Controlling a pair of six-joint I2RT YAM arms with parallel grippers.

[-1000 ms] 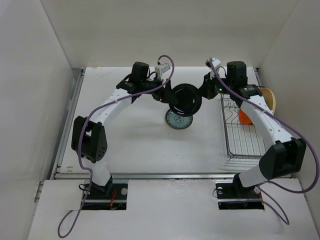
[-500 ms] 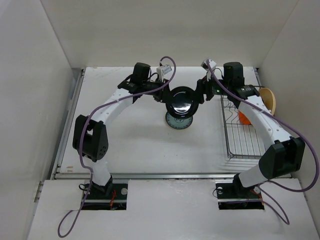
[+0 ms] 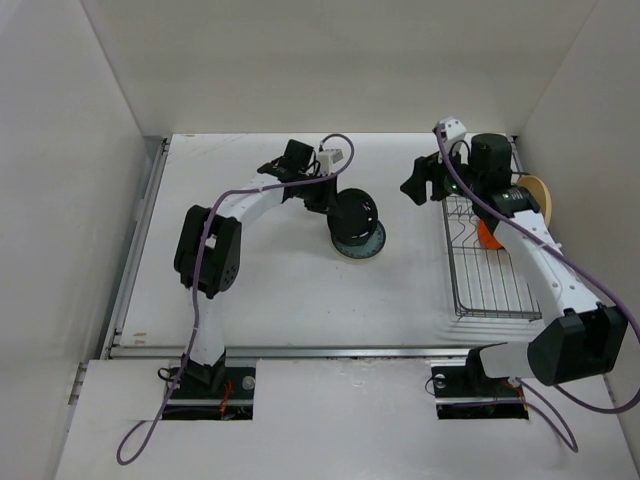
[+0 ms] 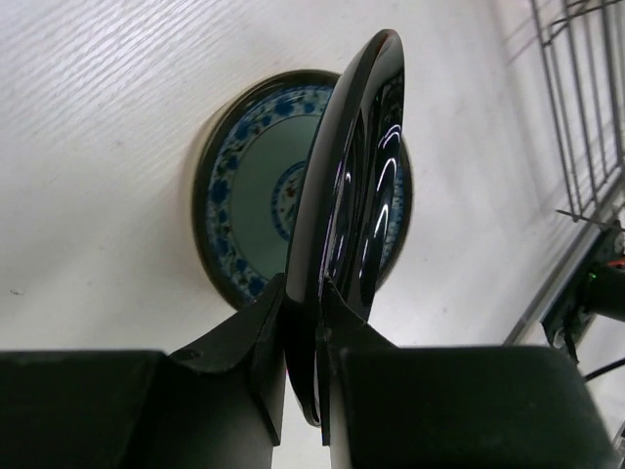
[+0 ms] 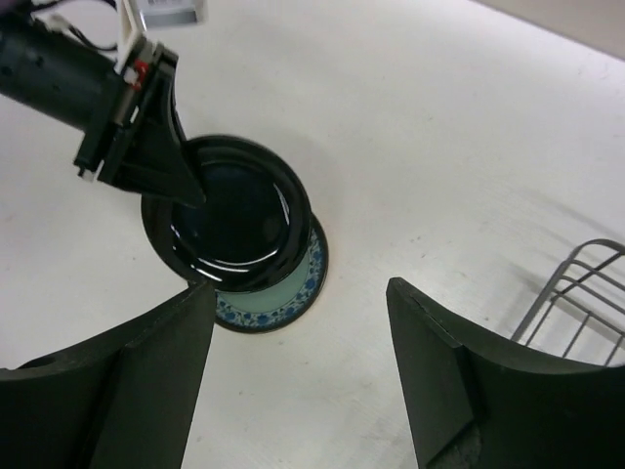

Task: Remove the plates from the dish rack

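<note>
Handed across since a second ago, black plate [image 3: 355, 213] is now pinched by its rim in left gripper [image 3: 325, 197], mid-frame. Right gripper [image 3: 415, 187] has drawn back toward rack [image 3: 480, 285], upper right, jaws spread and empty. Black plate hangs tilted partway, directly over blue plate [image 3: 362, 245], which lies flat on table [image 3: 270, 290]. It likely needs levelling before lowering. Orange plate [image 3: 487, 235] sits at rack's right edge.

tilted plate [image 3: 355, 213] over flat plate [image 3: 366, 246], left of rack [image 3: 490, 285].
</note>
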